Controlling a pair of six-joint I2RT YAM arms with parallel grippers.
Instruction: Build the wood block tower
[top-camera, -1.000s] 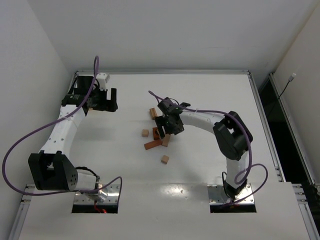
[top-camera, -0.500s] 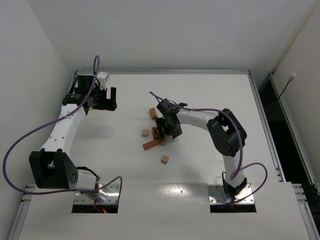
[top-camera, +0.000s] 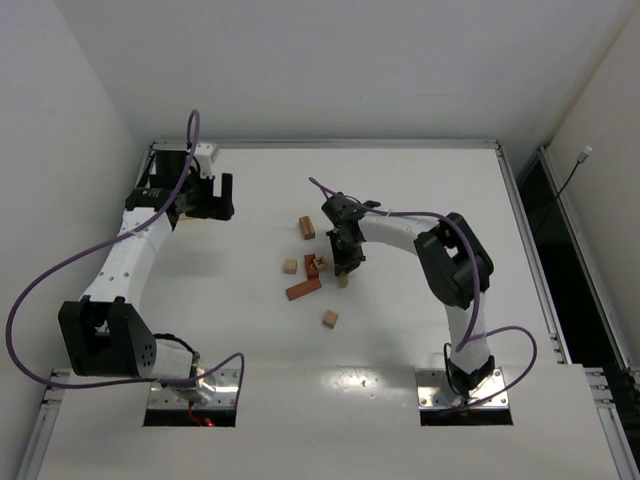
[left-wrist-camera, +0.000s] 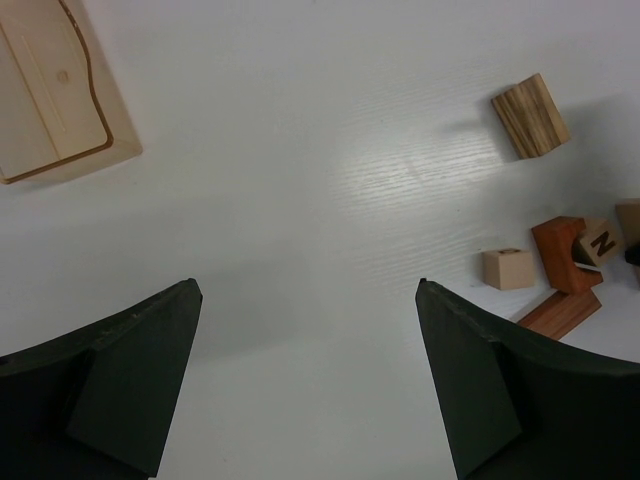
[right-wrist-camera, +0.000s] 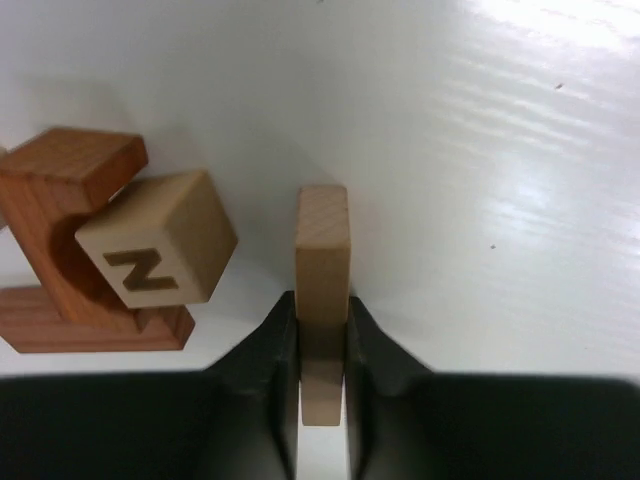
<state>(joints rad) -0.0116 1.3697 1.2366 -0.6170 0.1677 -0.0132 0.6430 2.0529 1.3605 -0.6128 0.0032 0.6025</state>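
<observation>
The wood blocks lie loose mid-table. My right gripper (right-wrist-camera: 322, 305) (top-camera: 344, 262) is shut on a thin pale tan bar (right-wrist-camera: 322, 250) that stands on edge on the table. To its left, a tan cube with a dark N (right-wrist-camera: 155, 250) (left-wrist-camera: 600, 243) leans into a reddish-brown notched block (right-wrist-camera: 60, 195) (top-camera: 312, 266). A reddish bar (top-camera: 304, 289), a small tan cube (top-camera: 290, 266), a striped tan block (top-camera: 307, 227) (left-wrist-camera: 530, 115) and another cube (top-camera: 329, 319) lie around them. My left gripper (left-wrist-camera: 307, 290) (top-camera: 205, 200) hangs open over bare table at the far left. No tower is in view.
A flat pale wooden tray (left-wrist-camera: 50, 90) lies at the far left under my left arm. A metal rail (top-camera: 330, 144) edges the table at the back, and white walls close in on the left and rear.
My right gripper has shifted slightly right and closed on the thin tan bar, which lay loose beside the reddish bar. The left arm has not moved.
</observation>
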